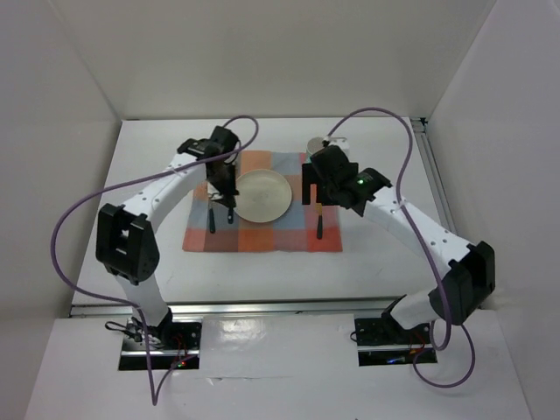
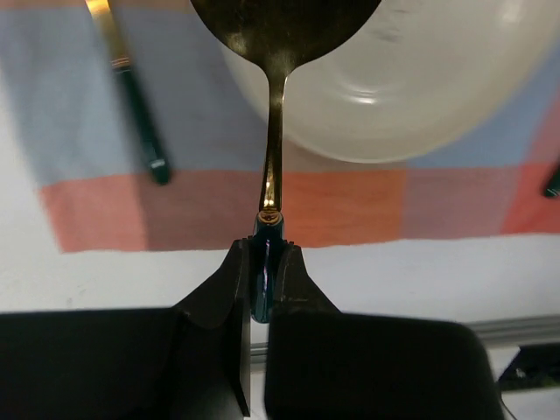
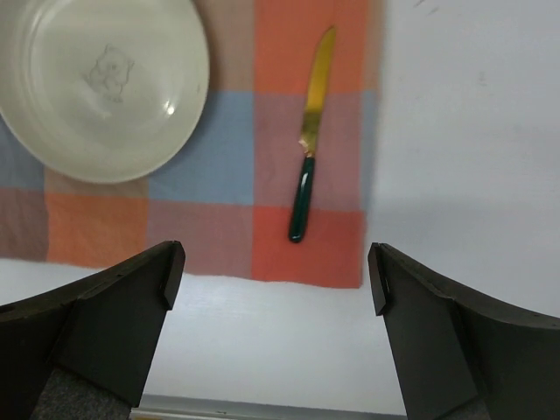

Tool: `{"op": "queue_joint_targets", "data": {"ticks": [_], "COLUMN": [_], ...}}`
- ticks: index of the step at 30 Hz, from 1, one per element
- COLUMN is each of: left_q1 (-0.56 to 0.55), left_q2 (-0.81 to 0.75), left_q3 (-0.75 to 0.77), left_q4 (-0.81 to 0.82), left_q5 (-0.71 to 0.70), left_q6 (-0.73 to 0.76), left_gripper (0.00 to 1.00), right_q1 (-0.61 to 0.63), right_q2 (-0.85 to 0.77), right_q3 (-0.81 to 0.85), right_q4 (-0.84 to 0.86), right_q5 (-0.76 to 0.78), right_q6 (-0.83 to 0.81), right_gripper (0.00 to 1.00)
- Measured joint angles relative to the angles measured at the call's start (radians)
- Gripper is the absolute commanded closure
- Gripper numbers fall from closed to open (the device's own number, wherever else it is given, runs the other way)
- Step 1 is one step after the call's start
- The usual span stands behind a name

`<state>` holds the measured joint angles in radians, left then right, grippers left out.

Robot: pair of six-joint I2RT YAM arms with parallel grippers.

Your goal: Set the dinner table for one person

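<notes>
On checked mat (image 1: 262, 238), white plate (image 1: 262, 195); left end effector (image 2: 265, 262) clamps spoon (image 2: 273, 157).

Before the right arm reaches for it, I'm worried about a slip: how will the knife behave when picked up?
The knife lies flat on the cloth mat, so getting under it may be hard. Its shiny gold blade looks slippery; the dark handle seems the safer grip. Slim and rigid-looking, it is probably light.

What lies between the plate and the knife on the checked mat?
Only bare mat lies between the plate and the knife; the right wrist view shows this stretch.
</notes>
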<state>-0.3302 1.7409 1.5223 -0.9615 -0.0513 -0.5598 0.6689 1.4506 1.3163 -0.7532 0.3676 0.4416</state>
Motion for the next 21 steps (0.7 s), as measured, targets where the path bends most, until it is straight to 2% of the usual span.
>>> {"op": "queue_joint_targets", "data": {"ticks": [8, 11, 15, 21], "left_q1": [-0.303, -0.371, -0.395, -0.389], "left_q2": [0.28, 0.381, 0.479, 0.582], "left_q3": [0.372, 0.436, 0.47, 0.531], "left_q4": [-0.02, 0.01, 0.037, 0.073], "left_q5": [0.089, 0.148, 0.197, 0.198], "left_q6": [-0.05, -0.103, -0.172, -0.23], "left_gripper": [1.0, 1.0, 1.0, 1.0], "right_q1": [-0.162, -0.203, -0.218, -0.237], "right_q2": [-0.221, -0.279, -0.316, -0.332], "right_q3": [-0.069, -0.084, -0.093, -0.106], "right_q4": [-0.006, -0.013, -0.015, -0.032], "right_q5": [0.022, 0.034, 0.053, 0.064], "right_q6": [0.083, 0.108, 0.128, 0.13], "right_gripper": [0.0, 0.0, 0.0, 0.0]}}
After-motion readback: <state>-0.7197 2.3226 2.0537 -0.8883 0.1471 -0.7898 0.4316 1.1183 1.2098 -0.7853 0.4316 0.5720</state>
